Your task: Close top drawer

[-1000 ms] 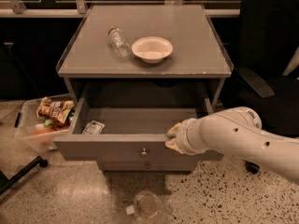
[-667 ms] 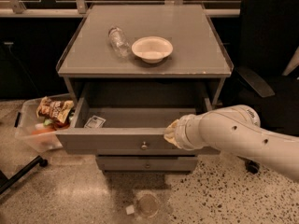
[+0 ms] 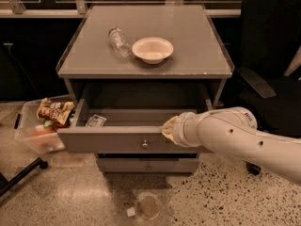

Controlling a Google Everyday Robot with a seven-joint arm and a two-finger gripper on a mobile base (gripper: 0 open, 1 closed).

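While the top drawer [image 3: 113,140] stands part-open, the pincer [image 3: 169,128] touches its front, grip indiscernible.

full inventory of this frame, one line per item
cabinet: 1, grey, centre of view.
top drawer: 1, grey, round metal knob, uppermost tier, partly open.
lower drawer: 1 visible, grey, below the top drawer, shut.
bowl: 1, white, on the cabinet top.
bottle: 1, clear, lying left of the bowl.
packet: 1, pale, inside the top drawer, left front.
bin: 1, clear, floor left of the cabinet, holds snack bags.
chair: 1, black, right.
round clear object: 1, floor in front of the cabinet.
arm: 1, white, from the right.
gripper: 1, pale, at the top drawer's front edge, right of the knob.
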